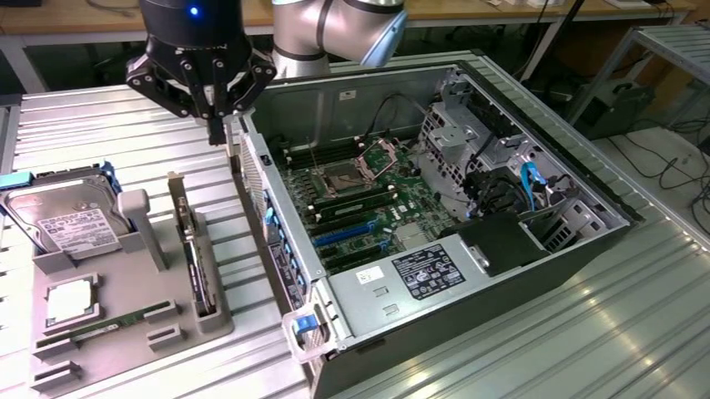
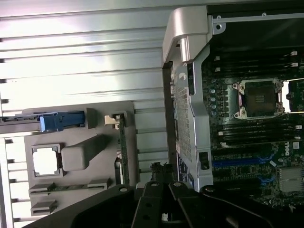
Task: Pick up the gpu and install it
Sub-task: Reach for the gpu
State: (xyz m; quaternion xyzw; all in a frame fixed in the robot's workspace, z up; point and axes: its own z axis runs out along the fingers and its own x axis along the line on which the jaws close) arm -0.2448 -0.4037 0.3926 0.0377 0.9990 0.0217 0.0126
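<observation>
Gripper [image 1: 215, 133] hangs over the ribbed aluminium table [image 1: 111, 125], fingers [image 1: 214, 125] clenched together w/ nothing between them. Just beside the fingertips stands the perforated rear wall of the open PC case [image 1: 258, 195], a hard sheet-metal edge, tight on that side. On the other side is open air above the grey moulded tray [image 1: 133, 332]. The gpu [image 1: 195, 258] stands on edge in a tray slot: thin flat green board, pale metal bracket strip at the end nearest the fingers. It sits lower than the fingertips, away from the case – apart, not touching. Beyond it is a silver boxy hard drive [image 1: 66, 220] w/ white label.
</observation>
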